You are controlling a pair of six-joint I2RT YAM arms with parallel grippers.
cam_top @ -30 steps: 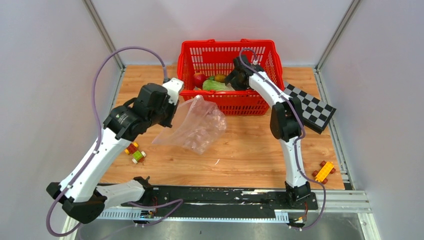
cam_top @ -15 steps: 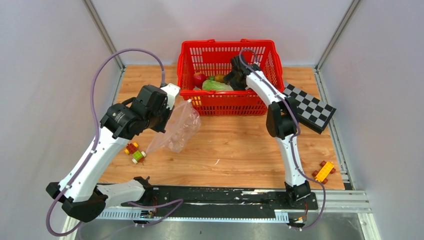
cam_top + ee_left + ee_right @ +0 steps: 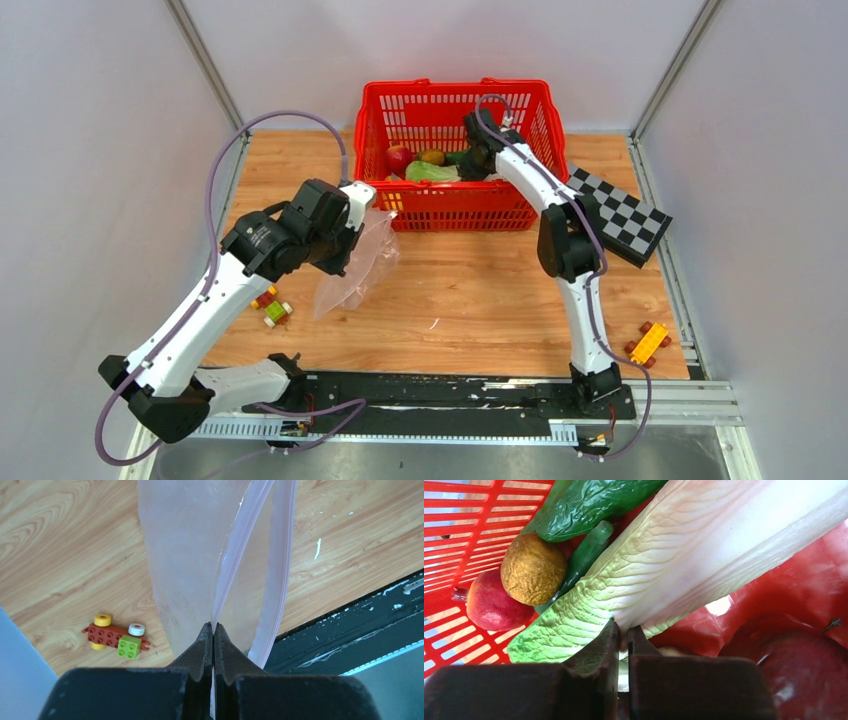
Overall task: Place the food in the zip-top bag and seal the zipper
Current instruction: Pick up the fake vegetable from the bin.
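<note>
The clear zip-top bag hangs from my left gripper, which is shut on its mouth edge. The pale zipper runs away from the jaws, and the mouth gapes beside it. My right gripper is down inside the red basket, shut on the edge of the long pale-green lettuce. Beside the lettuce lie a dark green cucumber, a small green chili, a yellow-brown lemon and a red apple. A second red apple sits at the lower right.
Red-yellow-green toy blocks lie on the wood just left of the hanging bag. A checkered board leans right of the basket. An orange toy car sits near the right front corner. The black base rail borders the near edge.
My right gripper has shut on the lettuce in the basket. My left arm has lowered the bag's mouth a little, and the bag now hangs narrow instead of spread wide in the air.
</note>
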